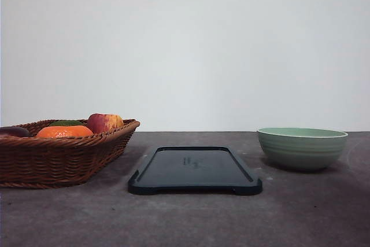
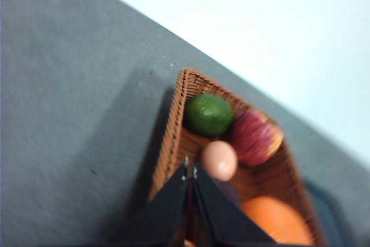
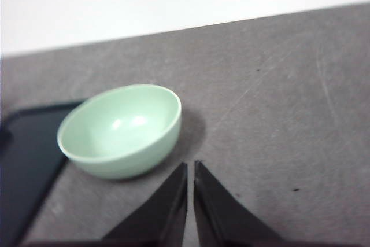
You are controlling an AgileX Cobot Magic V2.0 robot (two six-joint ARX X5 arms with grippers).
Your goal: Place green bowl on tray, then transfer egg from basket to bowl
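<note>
Right wrist view puts the green bowl [image 3: 119, 131] just beside the closed, empty right gripper [image 3: 191, 169], off the tray [image 3: 26, 154]. Left gripper [image 2: 190, 169], also closed and empty, hangs over the basket [image 2: 173, 137] beside the egg [image 2: 219, 160].

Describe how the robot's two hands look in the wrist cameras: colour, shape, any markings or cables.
The left hand and the right hand look alike: each has two flat, matte black fingers tapering to narrow pointed tips, forming a wedge shape. No markings, labels or cables are visible on the parts in view.
</note>
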